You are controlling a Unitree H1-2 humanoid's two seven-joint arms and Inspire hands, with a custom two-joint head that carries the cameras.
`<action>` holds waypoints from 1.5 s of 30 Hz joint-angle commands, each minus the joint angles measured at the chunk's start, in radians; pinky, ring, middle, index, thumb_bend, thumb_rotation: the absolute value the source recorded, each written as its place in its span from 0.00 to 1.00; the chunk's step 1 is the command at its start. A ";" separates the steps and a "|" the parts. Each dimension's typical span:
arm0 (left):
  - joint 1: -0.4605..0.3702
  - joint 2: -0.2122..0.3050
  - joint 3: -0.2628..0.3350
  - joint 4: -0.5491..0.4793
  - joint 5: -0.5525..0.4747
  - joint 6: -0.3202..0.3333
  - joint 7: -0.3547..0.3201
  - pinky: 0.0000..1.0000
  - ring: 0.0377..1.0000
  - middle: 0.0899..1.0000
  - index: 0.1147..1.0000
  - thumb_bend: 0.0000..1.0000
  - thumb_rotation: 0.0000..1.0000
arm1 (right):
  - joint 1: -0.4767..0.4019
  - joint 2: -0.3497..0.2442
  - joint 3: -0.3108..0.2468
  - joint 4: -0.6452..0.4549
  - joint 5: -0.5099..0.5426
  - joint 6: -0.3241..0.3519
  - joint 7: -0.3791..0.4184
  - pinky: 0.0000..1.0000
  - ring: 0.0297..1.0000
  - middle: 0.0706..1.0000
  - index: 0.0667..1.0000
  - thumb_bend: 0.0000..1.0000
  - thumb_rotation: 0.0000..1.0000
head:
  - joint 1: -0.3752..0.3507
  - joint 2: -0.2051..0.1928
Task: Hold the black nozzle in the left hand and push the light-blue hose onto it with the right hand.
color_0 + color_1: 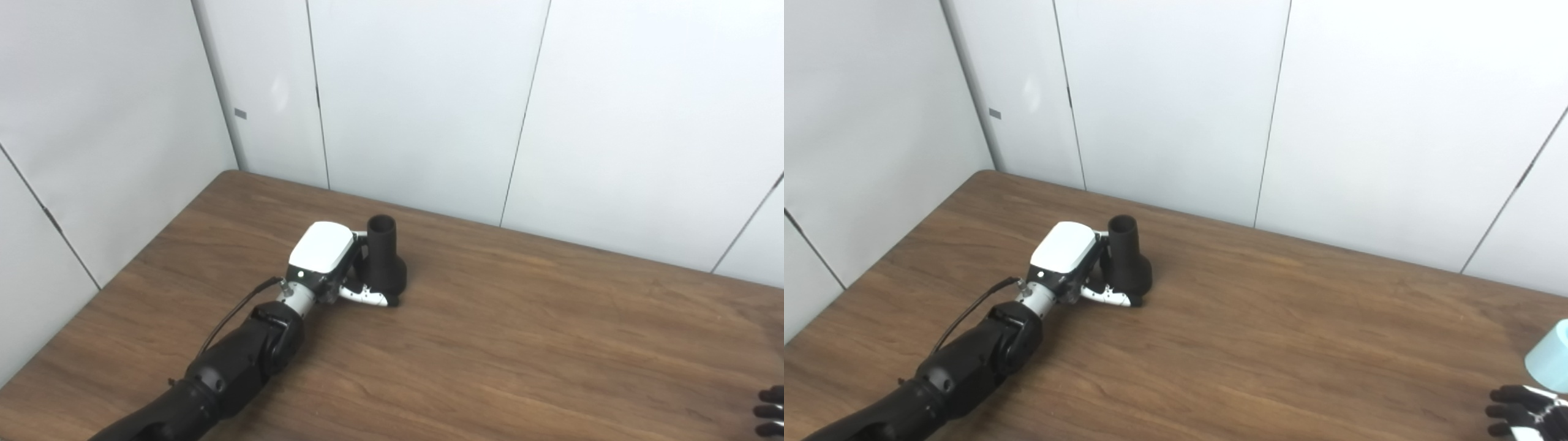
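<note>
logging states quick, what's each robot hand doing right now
Left robot hand: closed on the nozzle.
Right robot hand: cannot be told, only its fingers show at the frame edge.

A brown wooden bench (520, 343) with a streaked, darker grain fills the lower part of both views, its far edge running at a slant from upper left to lower right and its far left corner rounded. Behind it stands a wall of smooth white panels (422, 104), split by thin dark vertical seams. A second white panelled wall (104, 141) meets it at the left, forming a corner just beyond the bench's rounded end. Near that corner, a small grey rectangular tag (241, 113) sits on the wall.
</note>
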 commanded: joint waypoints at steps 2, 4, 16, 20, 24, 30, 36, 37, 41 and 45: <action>0.041 -0.028 -0.071 0.000 0.021 -0.092 -0.101 0.22 0.25 0.33 0.43 0.52 0.00 | -0.010 -0.004 0.001 -0.067 0.015 0.010 0.010 0.39 0.51 0.53 0.49 0.92 0.60 | -0.025 0.006; 0.050 -0.028 -0.077 -0.030 0.005 -0.093 -0.144 0.23 0.27 0.34 0.43 0.52 0.00 | -0.002 -0.001 0.006 -0.091 0.012 0.021 0.010 0.40 0.53 0.55 0.50 0.89 0.59 | -0.056 0.013; 0.115 -0.071 -0.105 -0.193 -0.036 -0.171 -0.219 0.28 0.33 0.39 0.43 0.52 0.00 | 0.051 0.039 -0.004 -0.243 -0.042 0.131 -0.044 0.60 0.69 0.69 0.66 0.41 0.42 | -0.208 0.034; 0.119 -0.091 -0.133 -0.238 -0.029 -0.177 -0.249 0.28 0.37 0.40 0.45 0.50 0.00 | 0.058 0.056 -0.015 -0.295 -0.039 0.166 -0.062 0.62 0.70 0.71 0.68 0.33 0.27 | -0.256 0.043; 0.114 -0.102 -0.161 -0.263 -0.011 -0.190 -0.273 0.26 0.36 0.39 0.45 0.50 0.00 | 0.057 0.076 -0.022 -0.335 -0.063 0.188 -0.088 0.65 0.73 0.74 0.71 0.28 0.08 | -0.318 0.064; 0.090 -0.123 -0.196 -0.232 0.030 -0.265 -0.266 0.24 0.36 0.38 0.45 0.50 0.00 | 0.044 0.101 -0.029 -0.369 -0.085 0.200 -0.116 0.72 0.77 0.77 0.74 0.23 0.00 | -0.390 0.066; 0.083 -0.168 -0.224 -0.198 0.062 -0.315 -0.258 0.19 0.36 0.37 0.44 0.50 0.00 | 0.014 0.111 -0.059 -0.338 -0.140 0.123 -0.182 0.72 0.77 0.78 0.75 0.30 0.00 | -0.442 0.060; 0.083 -0.178 -0.229 -0.192 0.060 -0.327 -0.257 0.20 0.35 0.37 0.45 0.50 0.00 | 0.003 0.117 -0.072 -0.320 -0.164 0.083 -0.214 0.71 0.76 0.76 0.74 0.38 0.00 | -0.455 0.061; 0.088 -0.202 -0.239 -0.183 0.066 -0.353 -0.248 0.19 0.34 0.37 0.45 0.50 0.00 | -0.025 0.137 -0.096 -0.285 -0.273 -0.022 -0.312 0.60 0.69 0.70 0.67 0.57 0.19 | -0.496 0.064; 0.088 -0.213 -0.250 -0.184 0.077 -0.366 -0.255 0.21 0.34 0.37 0.45 0.50 0.00 | -0.051 0.136 -0.105 -0.273 -0.338 -0.054 -0.361 0.65 0.74 0.73 0.72 0.67 0.27 | -0.537 0.066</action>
